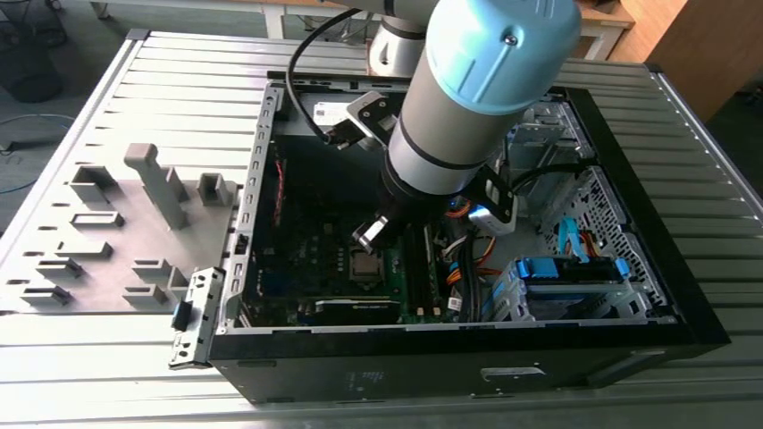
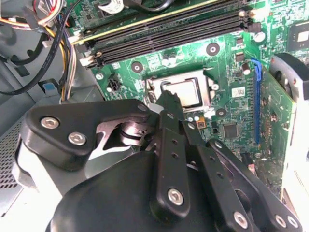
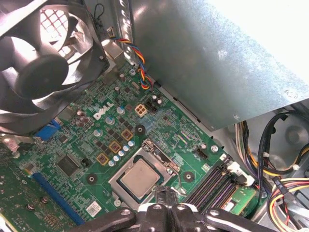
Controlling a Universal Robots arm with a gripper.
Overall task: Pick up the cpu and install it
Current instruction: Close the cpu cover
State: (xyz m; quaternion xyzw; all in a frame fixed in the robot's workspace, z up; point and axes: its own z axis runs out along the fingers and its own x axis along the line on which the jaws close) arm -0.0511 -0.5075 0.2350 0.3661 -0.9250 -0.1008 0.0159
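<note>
Exterior view, from its left to its right.

- One slatted metal counter (image 1: 155, 107) carries everything.
- On its left part lies one grey fixture plate (image 1: 107, 241) with upright holders.
- In the middle lies one computer case (image 1: 256, 161), flat and open on top.
- One green circuit board (image 1: 310, 250) covers the case floor.
- One cpu (image 1: 364, 262) lies on that board with its silver-grey top up.
- One arm (image 1: 477, 89) reaches down into the case above the board.
- At the case's right end sits one blue drive cage (image 1: 570, 271).

First wrist view:

- One black fan (image 3: 43, 63) stands at the board's edge.
- The cpu (image 3: 140, 178) lies flat inside one metal-framed socket (image 3: 116, 180).

Tool (image 2: 168, 99) (image 3: 166, 192): the fingers are drawn together with nothing held between them. The tip hangs over one corner of the socket frame, just beside the cpu (image 2: 187, 92). I cannot tell whether the tip touches the frame.
</note>
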